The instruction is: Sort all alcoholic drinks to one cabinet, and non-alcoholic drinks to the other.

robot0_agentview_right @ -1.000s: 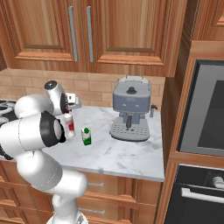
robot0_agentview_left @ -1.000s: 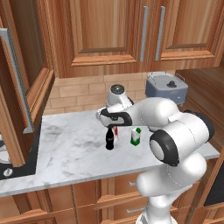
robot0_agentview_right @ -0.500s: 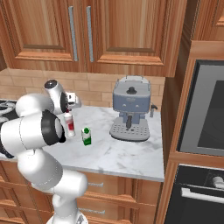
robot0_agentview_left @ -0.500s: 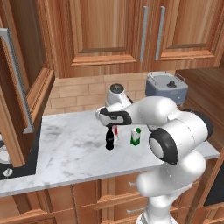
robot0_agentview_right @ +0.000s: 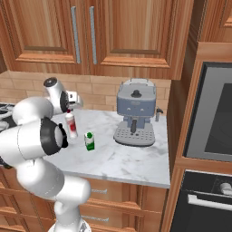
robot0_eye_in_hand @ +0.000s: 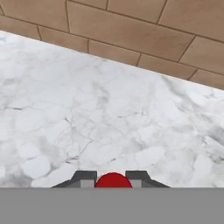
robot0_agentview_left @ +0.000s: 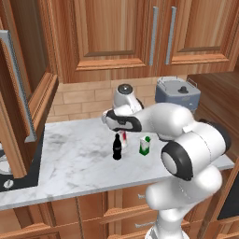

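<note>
Hand view: end effector (robot0_eye_in_hand: pixel 113 180) clamped on the red-capped white bottle (robot0_agentview_right: pixel 70 124), just above the marble surface (robot0_agentview_left: pixel 79 158); in the base views black cola bottle (robot0_agentview_left: pixel 117 147) and green carton (robot0_agentview_left: pixel 144 145) wait nearby, so sorting looks barely begun

small visible change, claw (robot0_eye_in_hand: pixel 113 180) stays clamped on the red-capped white bottle (robot0_agentview_right: pixel 70 124), bottle raised slightly

Arm (robot0_agentview_left: pixel 186 140) is built of glossy white rounded links, joined by dark grey-black ring joints; a round grey cap is seen on one joint end.
</note>
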